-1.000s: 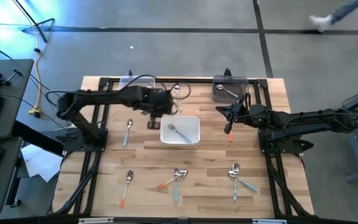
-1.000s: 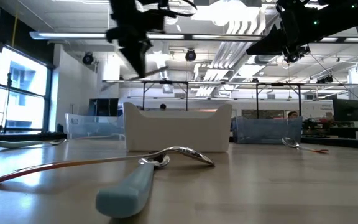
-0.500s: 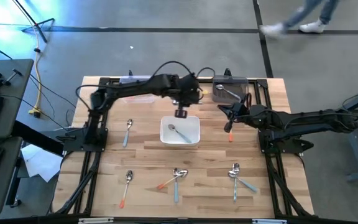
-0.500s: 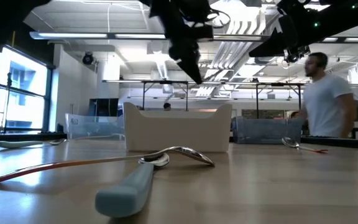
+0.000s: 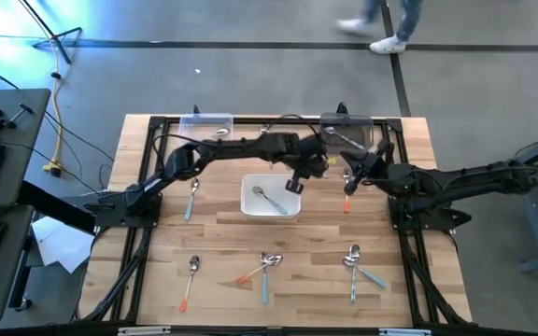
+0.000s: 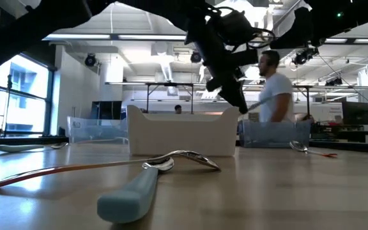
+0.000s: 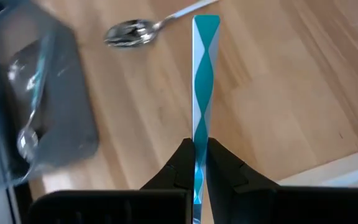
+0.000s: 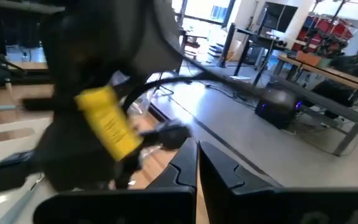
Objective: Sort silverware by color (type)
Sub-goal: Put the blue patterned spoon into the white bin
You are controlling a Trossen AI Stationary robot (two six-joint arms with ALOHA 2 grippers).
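Note:
My left gripper (image 5: 294,185) hangs over the far right corner of the white bin (image 5: 271,211), shut on a light-blue-handled spoon (image 7: 204,74); it also shows in the low view (image 6: 235,102). My right gripper (image 5: 346,183) is shut and empty (image 8: 197,148), high above an orange-handled spoon (image 5: 347,202) that lies flat on the table by the grey bin (image 5: 344,138). A silver spoon (image 5: 263,197) lies in the white bin. Another spoon (image 7: 27,134) lies in the grey bin. Other spoons lie flat near the front: (image 5: 192,196), (image 5: 191,280), (image 5: 263,267), (image 5: 356,266). My left gripper pinches the spoon's light-blue handle (image 7: 199,163) between its two fingers. The handle runs along the fingers and sticks out past their tips to its free end (image 7: 206,22). The bowl end is hidden behind the fingers. The spoon is lifted clear of the table.
A clear bin (image 5: 205,125) stands at the far left edge. The black frame rails (image 5: 148,215) run along both sides of the table. My two arms are close together between the white and grey bins. A person (image 6: 276,89) walks behind the table.
My left gripper has swung toward the table's right edge, from left of the white bin across its far side to its far right corner, carrying the light-blue spoon. A person has walked past behind the table.

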